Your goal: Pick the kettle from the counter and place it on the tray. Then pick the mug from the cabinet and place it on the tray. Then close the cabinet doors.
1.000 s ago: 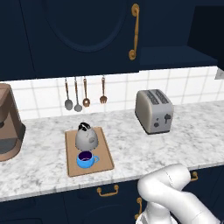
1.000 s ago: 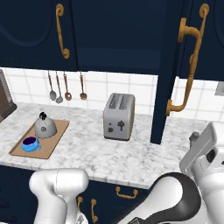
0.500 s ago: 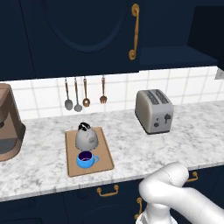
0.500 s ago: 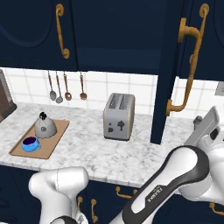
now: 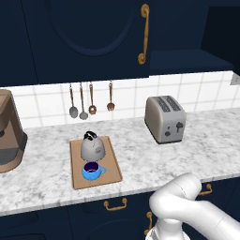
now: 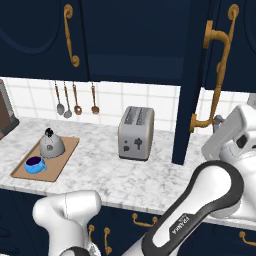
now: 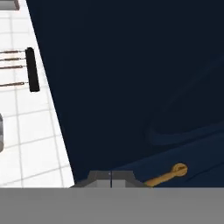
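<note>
The grey kettle point(image 5: 92, 146) point(image 6: 51, 145) and the blue mug point(image 5: 92, 171) point(image 6: 34, 164) both stand on the wooden tray point(image 5: 108, 166) point(image 6: 67, 147) on the marbled counter point(image 5: 150, 159). The cabinet's left door point(image 5: 89, 37) is closed. Its right door point(image 6: 192, 85) stands open, seen edge-on, with its gold handle point(image 6: 217, 75) facing right. My gripper point(image 6: 218, 131) is up against that door, just below and beside the handle's lower end. In the hand view the navy door panel point(image 7: 131, 78) is very close, the handle point(image 7: 168, 175) lies at the bottom, and the fingers show at the bottom edge.
A silver toaster point(image 5: 164, 119) point(image 6: 136, 132) stands on the counter right of the tray. A brown coffee machine point(image 5: 9, 131) sits at the far left. Utensils point(image 5: 89, 101) hang on the tiled wall. Navy drawers with gold handles point(image 5: 115, 204) run below the counter.
My hand has risen along the open right door, closer to its handle. The door, kettle, mug and tray have not moved.
</note>
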Controlling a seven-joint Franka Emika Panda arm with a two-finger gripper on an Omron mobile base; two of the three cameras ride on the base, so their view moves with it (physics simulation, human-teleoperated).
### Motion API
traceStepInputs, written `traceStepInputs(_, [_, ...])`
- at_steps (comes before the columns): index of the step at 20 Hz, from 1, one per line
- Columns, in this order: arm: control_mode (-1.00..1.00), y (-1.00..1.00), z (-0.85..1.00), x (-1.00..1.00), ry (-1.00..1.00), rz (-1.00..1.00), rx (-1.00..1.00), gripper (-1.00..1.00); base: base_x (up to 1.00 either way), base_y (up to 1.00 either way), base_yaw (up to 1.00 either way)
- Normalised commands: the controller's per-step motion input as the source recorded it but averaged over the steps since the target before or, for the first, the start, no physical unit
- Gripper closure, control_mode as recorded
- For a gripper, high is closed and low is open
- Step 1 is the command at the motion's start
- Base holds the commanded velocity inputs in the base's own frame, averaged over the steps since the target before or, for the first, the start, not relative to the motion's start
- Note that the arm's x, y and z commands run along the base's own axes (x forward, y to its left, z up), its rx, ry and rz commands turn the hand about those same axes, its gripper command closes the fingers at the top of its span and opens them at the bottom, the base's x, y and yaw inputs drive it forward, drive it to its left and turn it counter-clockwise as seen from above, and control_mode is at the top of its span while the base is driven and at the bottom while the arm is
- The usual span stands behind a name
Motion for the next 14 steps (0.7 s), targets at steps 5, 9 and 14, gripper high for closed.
traceStepInputs(5, [-1.00, 1.00, 0.30, -0.24, -0.24, 0.10, -0.05, 1.00, 0.00, 0.00, 0.00])
traceStepInputs(9, [-1.00, 1.00, 0.23, -0.23, -0.28, 0.09, -0.09, 1.00, 0.00, 0.00, 0.00])
traceStepInputs(14, [-1.00, 0.96, 0.27, -0.07, -0.15, 0.04, -0.07, 1.00, 0.00, 0.00, 0.00])
